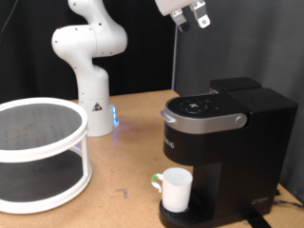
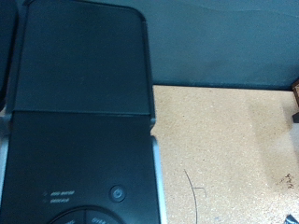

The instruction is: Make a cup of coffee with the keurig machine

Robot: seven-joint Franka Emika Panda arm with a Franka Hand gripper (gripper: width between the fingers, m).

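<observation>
The gripper (image 1: 196, 16) hangs high in the air at the top of the exterior view. Its upper part is cut off by the picture edge. It holds nothing, and its fingers are wide open. The wrist view does not show the fingers at all.

Straight below it stands the keurig machine (image 1: 223, 138), black, with its lid down. Lower still, the cup (image 1: 175, 188) sits on the machine's drip tray, under the spout.

Well off to the side are a white round rack (image 1: 38, 152) and a white robot base (image 1: 90, 57). Everything stands on a light brown table (image 1: 123, 152). The wall behind is dark.
</observation>
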